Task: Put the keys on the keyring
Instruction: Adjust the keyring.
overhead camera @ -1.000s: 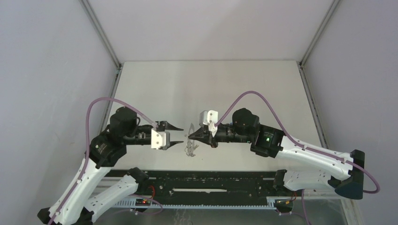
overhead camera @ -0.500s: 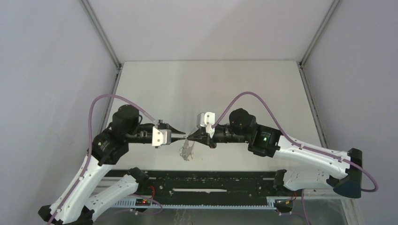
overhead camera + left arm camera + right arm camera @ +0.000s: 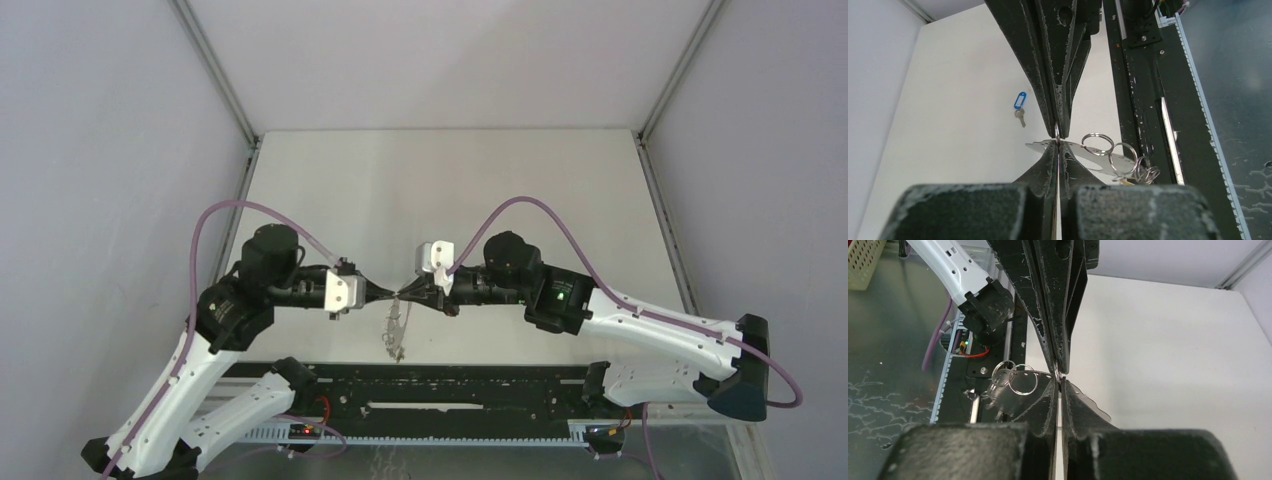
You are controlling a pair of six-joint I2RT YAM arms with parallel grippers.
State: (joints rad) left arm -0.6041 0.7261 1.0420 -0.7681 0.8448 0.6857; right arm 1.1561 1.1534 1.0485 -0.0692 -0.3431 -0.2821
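Left fingers [image 3: 1043, 167] and right fingers [image 3: 1045, 402] clenched tip-to-tip on thin metal keyring [image 3: 1075, 148]; blue-tagged key [image 3: 1019, 103] at 10 o'clock, matte white desk [image 3: 450, 180].

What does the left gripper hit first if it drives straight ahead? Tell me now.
The right gripper: its tips face the left gripper head-on, seemingly almost touching, with only a small loop of the keyring pinched between them.

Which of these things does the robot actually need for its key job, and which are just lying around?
Needed: keyring, pinched between left gripper and right gripper; blue-tagged key, lying loose.
Just there: black rail; beige perforated box.
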